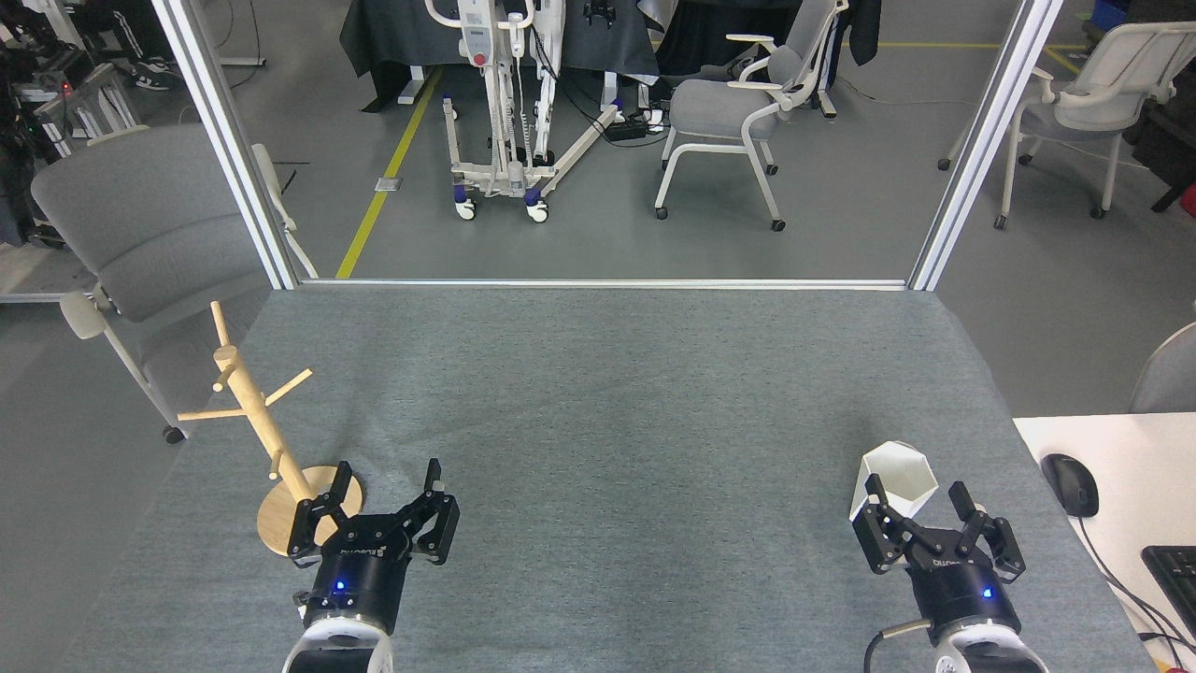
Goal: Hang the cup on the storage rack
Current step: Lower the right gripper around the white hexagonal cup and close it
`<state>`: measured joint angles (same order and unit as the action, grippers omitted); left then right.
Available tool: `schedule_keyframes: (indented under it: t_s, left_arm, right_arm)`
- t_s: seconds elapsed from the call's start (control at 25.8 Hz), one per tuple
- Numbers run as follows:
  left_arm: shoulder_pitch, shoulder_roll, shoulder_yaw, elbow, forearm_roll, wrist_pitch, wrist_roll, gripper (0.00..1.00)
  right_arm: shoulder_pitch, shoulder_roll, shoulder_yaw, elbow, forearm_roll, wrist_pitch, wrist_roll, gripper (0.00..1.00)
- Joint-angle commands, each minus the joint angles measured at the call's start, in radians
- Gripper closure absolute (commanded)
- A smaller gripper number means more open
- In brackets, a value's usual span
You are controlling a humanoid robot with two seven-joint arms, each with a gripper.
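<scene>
Grey felt is covering the table (598,393), with an office floor, chairs (724,107) and a wheeled lift frame (509,140) being seen beyond the far edge at twelve o'clock. At about eight o'clock the rack (266,421) is standing upright on its disc base, its pegs angling upward so that a cup can be slipped over one. The left gripper (383,500) is being held just beside that base, toward four o'clock of it, with its jaws spread wide apart and nothing between them; one finger is overlapping the disc's edge in view, though contact cannot be confirmed. It is judged that this arm is being kept there to steady the rack if needed.

At about four o'clock the cup (892,479) is standing on the felt, mouth upward and leaning slightly. The right gripper (920,509) is being held well above the table in front of it, jaws apart, with the cup lying at roughly eleven o'clock of the gap: the left finger is overlapping the cup's lower wall, the right finger is standing clear. The cup is not yet being clamped. A small shift toward eleven o'clock is judged necessary before closing. Cup and rack are lying well apart, across the table's width.
</scene>
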<state>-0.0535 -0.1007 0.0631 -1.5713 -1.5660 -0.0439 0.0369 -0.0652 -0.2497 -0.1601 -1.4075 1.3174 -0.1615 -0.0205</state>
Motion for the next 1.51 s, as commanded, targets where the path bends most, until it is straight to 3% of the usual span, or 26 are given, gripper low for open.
schedule_keyframes:
  t_s: [0.0,0.31,0.43,0.54,1.05,1.48]
  left_arm:
    - [0.001,0.0,0.0,0.005,0.0,0.006,0.001,0.0]
    - [0.0,-0.004,0.0,-0.006,0.007,-0.002,-0.003,0.0]
    - [0.0,-0.005,0.0,-0.012,0.01,0.001,-0.003,0.0]
    - [-0.002,-0.007,0.001,-0.023,0.012,0.006,-0.003,0.0]
    - [-0.008,0.0,0.0,-0.027,0.009,-0.007,-0.002,0.0]
    - [-0.003,0.0,-0.002,-0.023,0.004,-0.008,0.0,0.0]
  right_arm:
    - [-0.001,-0.002,0.001,0.002,-0.004,-0.009,-0.004,0.0]
    - [0.007,-0.003,0.002,-0.005,0.0,-0.032,-0.006,0.0]
    - [0.007,-0.062,0.007,0.002,0.0,-0.133,-0.007,0.0]
    - [0.001,-0.108,0.005,0.038,-0.001,-0.139,-0.007,0.0]
    - [-0.047,-0.094,0.017,0.211,0.005,-0.001,-0.007,0.0]
    - [-0.093,-0.076,0.06,0.259,0.006,0.022,-0.007,0.0]
